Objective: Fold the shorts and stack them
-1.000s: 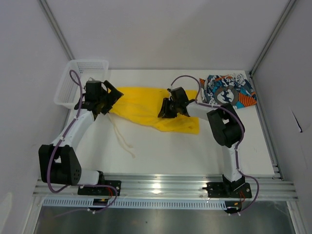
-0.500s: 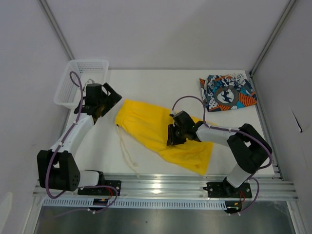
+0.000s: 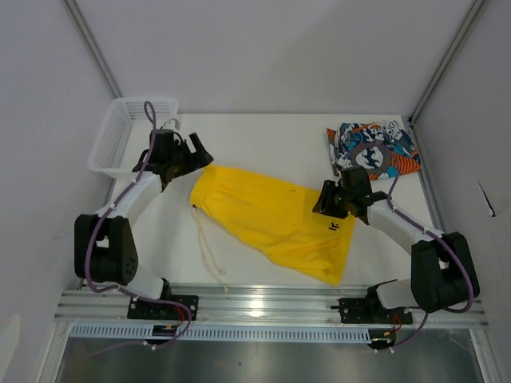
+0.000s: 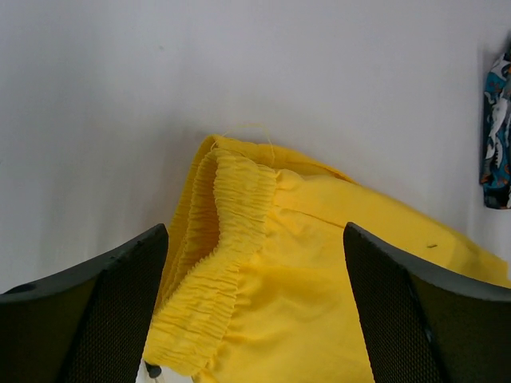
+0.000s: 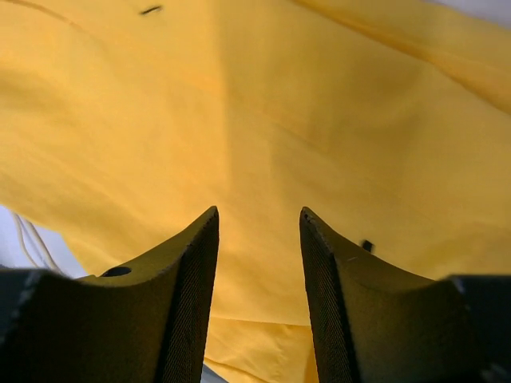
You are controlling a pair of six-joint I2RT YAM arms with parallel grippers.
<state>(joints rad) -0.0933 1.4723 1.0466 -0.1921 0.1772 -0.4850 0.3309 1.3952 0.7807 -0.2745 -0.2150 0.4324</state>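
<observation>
White table (image 3: 263, 144): yellow shorts (image 3: 271, 217), printed shorts (image 3: 375, 152), basket (image 3: 148, 101).

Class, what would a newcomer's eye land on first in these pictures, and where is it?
The bright yellow cloth shorts stand out first, spread slantwise across the middle of the white table. Next come the smaller blue, orange, black and white printed shorts in the far right corner, then the white plastic mesh basket at the far left.

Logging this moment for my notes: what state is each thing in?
Yellow shorts: laid out flat, not stacked, drawstring trailing loose.
Printed shorts: rumpled at the far right corner, untouched.
Basket: upright at far left.
Left tool: open by the waistband, holding nothing.
Right tool: partly open over the cloth, holding nothing.
</observation>
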